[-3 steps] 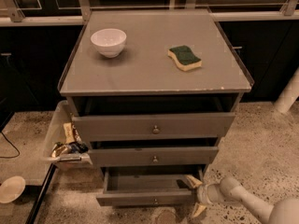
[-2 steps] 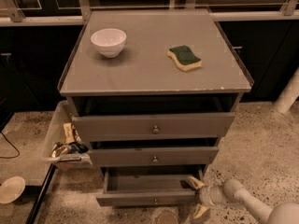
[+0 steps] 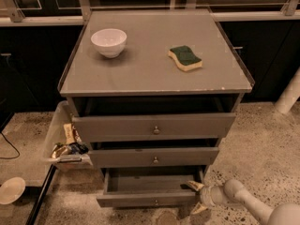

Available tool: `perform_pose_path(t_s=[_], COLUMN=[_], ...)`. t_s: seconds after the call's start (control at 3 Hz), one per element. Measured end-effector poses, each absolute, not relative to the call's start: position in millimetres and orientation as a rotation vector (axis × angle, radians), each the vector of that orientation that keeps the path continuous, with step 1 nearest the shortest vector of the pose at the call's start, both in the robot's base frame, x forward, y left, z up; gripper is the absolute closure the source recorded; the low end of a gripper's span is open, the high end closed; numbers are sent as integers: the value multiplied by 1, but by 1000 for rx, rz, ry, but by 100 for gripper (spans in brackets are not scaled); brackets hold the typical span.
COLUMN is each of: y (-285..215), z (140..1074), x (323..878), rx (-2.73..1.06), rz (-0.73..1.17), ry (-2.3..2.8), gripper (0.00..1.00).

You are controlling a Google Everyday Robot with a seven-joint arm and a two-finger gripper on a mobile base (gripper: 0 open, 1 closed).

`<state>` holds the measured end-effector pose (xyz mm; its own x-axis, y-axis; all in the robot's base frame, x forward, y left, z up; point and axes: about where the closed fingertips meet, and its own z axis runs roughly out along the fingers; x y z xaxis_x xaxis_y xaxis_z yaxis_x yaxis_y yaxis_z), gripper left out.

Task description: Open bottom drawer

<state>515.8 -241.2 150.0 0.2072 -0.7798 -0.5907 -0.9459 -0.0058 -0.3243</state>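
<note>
The grey cabinet has three drawers. The bottom drawer [image 3: 149,201] is the slimmest, with a small round knob [image 3: 156,202] at its centre. It stands pulled out, and its plain grey inside shows. My gripper [image 3: 197,197] is at the drawer's front right corner, coming in from the lower right on a pale arm [image 3: 248,204]. One yellowish fingertip [image 3: 194,185] rests over the drawer's right rim and the other fingertip [image 3: 198,208] is outside below the front. The fingers stand apart.
The top drawer [image 3: 153,127] and middle drawer [image 3: 154,157] are each pulled out a little. A white bowl [image 3: 108,41] and a green-yellow sponge [image 3: 185,58] lie on the cabinet top. A bin of snack packets [image 3: 65,142] stands at the left, a white plate [image 3: 10,190] on the floor.
The gripper and arm have stayed at the drawer's right front corner. The bottom drawer stands out about as far as before.
</note>
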Motion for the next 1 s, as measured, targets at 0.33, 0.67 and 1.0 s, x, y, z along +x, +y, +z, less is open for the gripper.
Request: perform_pose_path(t_s=[0.33, 0.67, 1.0], y=[-241, -243, -252], z=[150, 151, 155], x=[516, 506, 492], rx=[-1818, -1834, -1846], rz=[318, 311, 279], ry=[1608, 1614, 1621], gripper=[42, 65, 89])
